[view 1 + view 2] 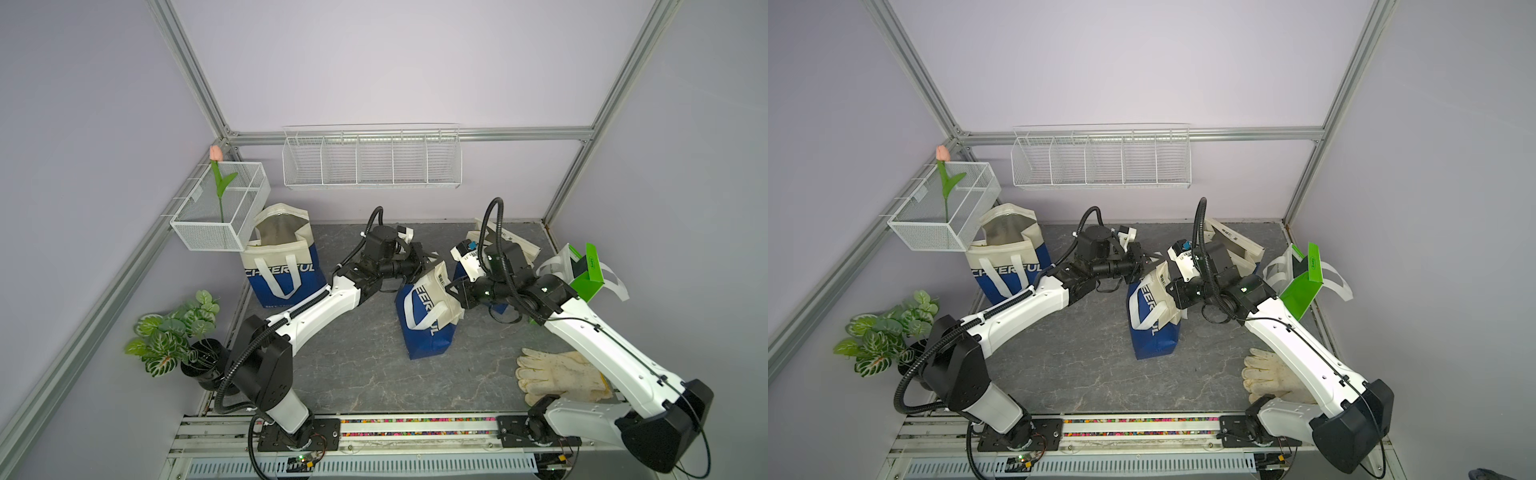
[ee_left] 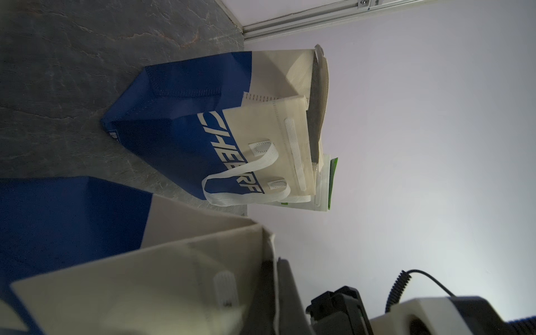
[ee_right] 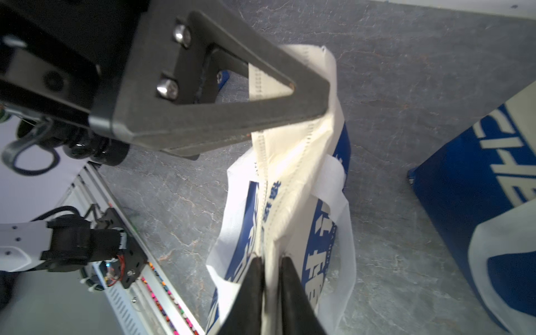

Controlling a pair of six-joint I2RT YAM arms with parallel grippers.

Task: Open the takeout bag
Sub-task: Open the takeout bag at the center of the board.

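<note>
Your takeout bag (image 1: 428, 316), blue below and cream on top, stands near the middle of the tabletop (image 1: 365, 374). It leans, with its base toward the near edge and its rim pulled toward the far edge.

You've got the left gripper (image 3: 319, 110) closed on one end of the cream rim. The right gripper (image 3: 271, 261) is at the other end, fingers (image 3: 255, 284) pinched narrow with the rim fabric running between them. It looks like a grip, though a light one.

Why held like this, my read: the fabric is limp, so a pinch at each end keeps the bag up and the rim taut. In the right wrist view the rim runs as one flat strip from gripper to gripper with both walls together, so the mouth is not open yet. The white handles (image 3: 342, 203) hang slack down the sides, out of the grip.

The next step likely needs one wall pulled away from the other. Stretching end to end only flattens the mouth more.

A second bag (image 1: 282, 257) stands already open at the far left corner. Gloves (image 1: 557, 374) lie near the right edge, well apart from the bag you're working on.
</note>
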